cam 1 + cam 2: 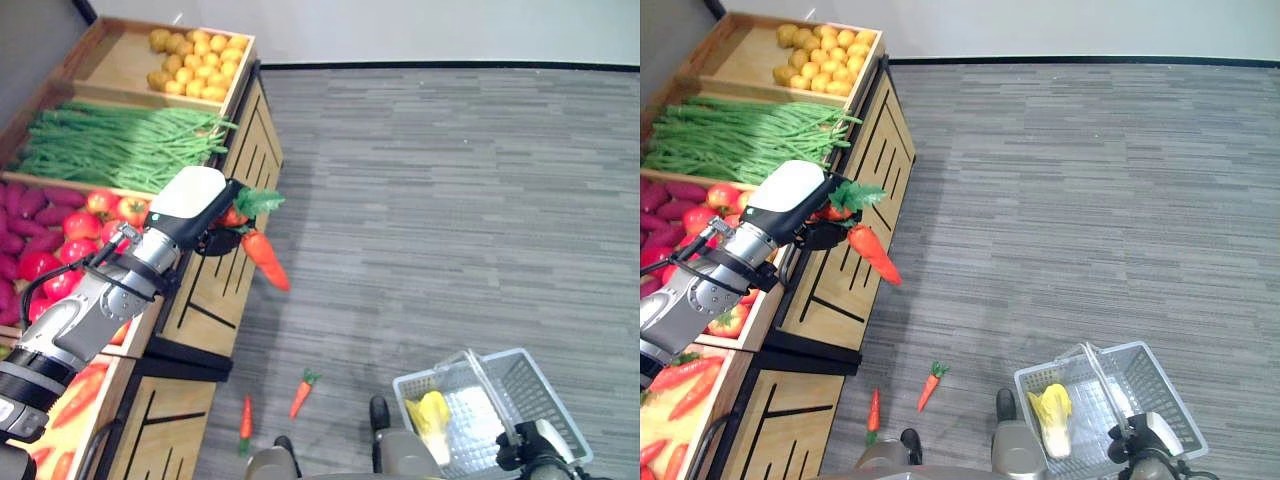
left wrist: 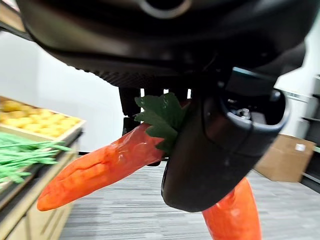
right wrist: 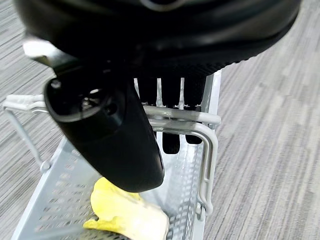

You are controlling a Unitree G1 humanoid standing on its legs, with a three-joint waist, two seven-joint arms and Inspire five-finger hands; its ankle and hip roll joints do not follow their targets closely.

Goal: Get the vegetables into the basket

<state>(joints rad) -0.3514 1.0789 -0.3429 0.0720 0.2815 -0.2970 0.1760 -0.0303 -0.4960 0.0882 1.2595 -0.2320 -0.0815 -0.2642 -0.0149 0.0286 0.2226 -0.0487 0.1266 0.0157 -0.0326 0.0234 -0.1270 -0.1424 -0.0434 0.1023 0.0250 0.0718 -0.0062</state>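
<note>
Two carrots (image 1: 262,252) hang from your left hand (image 1: 215,222), fingers curled round them; keep that clamp and swing over the basket (image 1: 535,385), whose handle (image 3: 187,122) your right hand (image 3: 107,132) grips.

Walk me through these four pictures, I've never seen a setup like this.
A humanoid robot is shopping at a wooden vegetable stand. Two pictures look down from its head; two come from cameras on its wrists. The left robot hand is shut on orange carrots with green leaves, held beyond the stand's edge above the grey floor. The right robot hand curls around the handle of a grey mesh plastic basket, which holds a yellow leafy cabbage. Two more small orange carrots lie on the floor.
</note>
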